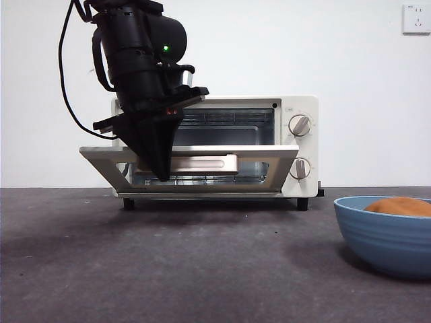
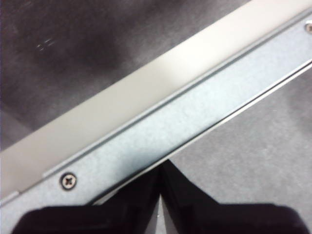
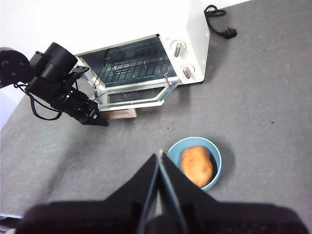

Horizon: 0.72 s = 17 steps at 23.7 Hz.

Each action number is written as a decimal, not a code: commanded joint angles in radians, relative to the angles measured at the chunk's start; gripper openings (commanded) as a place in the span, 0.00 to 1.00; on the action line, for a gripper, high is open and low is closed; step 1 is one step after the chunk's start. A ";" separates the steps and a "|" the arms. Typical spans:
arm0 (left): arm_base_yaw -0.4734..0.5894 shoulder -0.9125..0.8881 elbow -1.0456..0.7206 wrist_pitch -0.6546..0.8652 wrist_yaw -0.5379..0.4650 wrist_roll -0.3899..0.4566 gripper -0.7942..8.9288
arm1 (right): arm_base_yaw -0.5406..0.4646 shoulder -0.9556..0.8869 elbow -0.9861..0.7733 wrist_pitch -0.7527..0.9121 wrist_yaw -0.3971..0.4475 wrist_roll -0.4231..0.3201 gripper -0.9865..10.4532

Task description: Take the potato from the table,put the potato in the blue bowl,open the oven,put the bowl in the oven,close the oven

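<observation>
With potato (image 3: 197, 165) already in bowl (image 3: 214, 155), left gripper (image 1: 161, 173), jaws pressed together, pushing oven (image 1: 296, 145) door (image 1: 188, 151) down for loading; right gripper (image 3: 159, 161) waiting, jaws together.

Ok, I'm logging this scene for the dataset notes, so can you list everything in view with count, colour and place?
oven: one, cream-white, at the back of the table, door partly lowered.
oven door: one, glass with a beige bar handle, tilted open.
knobs: two, cream, on the oven's right side, one above the other.
wire rack: one, dark, inside the oven.
blue bowl: one, blue, on the table in front of the oven, apart from it.
potato: one, orange-brown, in the blue bowl.
power cord and plug: one, black, on the table behind the oven.
wall socket: one, white, on the wall.
table: one, dark grey.
left tool: black, shut, at the door's top edge.
right tool: black, shut, raised, back from the bowl.
</observation>
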 commanded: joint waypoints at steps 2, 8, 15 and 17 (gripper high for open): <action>-0.021 0.023 0.002 0.016 -0.026 -0.007 0.08 | 0.001 -0.005 0.002 -0.005 0.015 -0.011 0.08; -0.066 0.023 0.002 0.006 -0.055 -0.019 0.08 | 0.001 -0.005 0.002 -0.008 0.029 -0.012 0.08; -0.102 0.022 0.002 0.006 -0.069 -0.018 0.08 | 0.001 -0.004 0.002 -0.030 0.030 -0.011 0.08; -0.108 0.013 0.002 -0.006 -0.069 -0.013 0.08 | 0.001 -0.004 0.001 -0.040 0.032 -0.011 0.08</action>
